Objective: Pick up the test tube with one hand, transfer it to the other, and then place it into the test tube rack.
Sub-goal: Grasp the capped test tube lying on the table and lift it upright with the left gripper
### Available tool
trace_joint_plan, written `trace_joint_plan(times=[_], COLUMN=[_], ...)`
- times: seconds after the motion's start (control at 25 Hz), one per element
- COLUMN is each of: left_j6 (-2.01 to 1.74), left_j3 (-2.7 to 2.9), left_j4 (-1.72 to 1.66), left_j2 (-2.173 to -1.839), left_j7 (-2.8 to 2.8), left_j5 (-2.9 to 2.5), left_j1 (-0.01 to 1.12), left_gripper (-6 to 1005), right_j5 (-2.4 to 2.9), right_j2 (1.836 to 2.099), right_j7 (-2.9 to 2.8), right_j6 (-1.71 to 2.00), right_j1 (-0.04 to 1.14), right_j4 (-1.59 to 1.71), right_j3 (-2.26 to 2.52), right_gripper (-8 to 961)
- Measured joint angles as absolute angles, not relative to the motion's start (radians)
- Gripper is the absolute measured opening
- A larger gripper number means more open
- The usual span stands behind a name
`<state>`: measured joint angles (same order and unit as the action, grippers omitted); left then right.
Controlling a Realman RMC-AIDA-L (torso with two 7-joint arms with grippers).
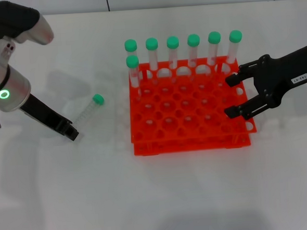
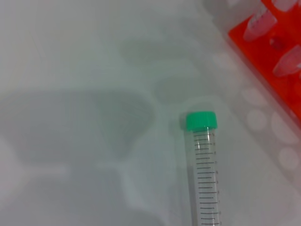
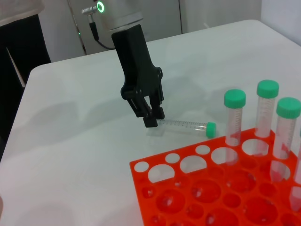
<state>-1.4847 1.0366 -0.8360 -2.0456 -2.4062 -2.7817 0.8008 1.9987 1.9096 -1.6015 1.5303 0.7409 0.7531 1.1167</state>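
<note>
1. Head view shows the test tube (image 1: 87, 112) lying flat on the white counter (image 1: 69, 193), left of the test tube rack (image 1: 187, 113), apart from it.
2. Its long axis runs diagonally: green cap toward the rack and away from the robot, clear tip toward the left pincer (image 1: 71, 132).
3. That pincer sits low at the tube's tip, fingers partly open and closing, gripping nothing that I can see.
4. Right pincer (image 1: 234, 96) hovers over the rack's right edge, fingers apart and empty.
5. Seven capped tubes (image 1: 173, 54) stand upright in the rack's far holes.
</note>
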Motion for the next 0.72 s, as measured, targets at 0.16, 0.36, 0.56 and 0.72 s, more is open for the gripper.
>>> trace_joint_plan(times=[0.16,0.36,0.56,0.72], left_j6=[-1.477,-1.454,-1.435,-1.432], left_j3=[1.046,1.047,1.047,1.047], left_j4=[-0.835,-0.823,-0.804,-0.796], left_j2=[-2.046,-2.049,-2.053,-2.053], left_j7=[-2.414,-2.437,-2.443,-2.444], left_j5=[-2.783,-2.816,-2.835,-2.835], left_j1=[0.801,0.803,0.812,0.816], left_gripper=[299,289,271,256], right_j5=[1.999,2.007,2.01,2.013], right_j2=[1.91,1.91,1.91,1.91], right_j7=[-1.602,-1.602,-1.601,-1.6], right_j6=[1.528,1.528,1.528,1.527], right_j1=[0.741,0.741,0.741,0.743], right_j4=[0.753,0.753,0.753,0.753], right_j3=[1.117,1.117,1.117,1.117], right_gripper=[857,857,857,856])
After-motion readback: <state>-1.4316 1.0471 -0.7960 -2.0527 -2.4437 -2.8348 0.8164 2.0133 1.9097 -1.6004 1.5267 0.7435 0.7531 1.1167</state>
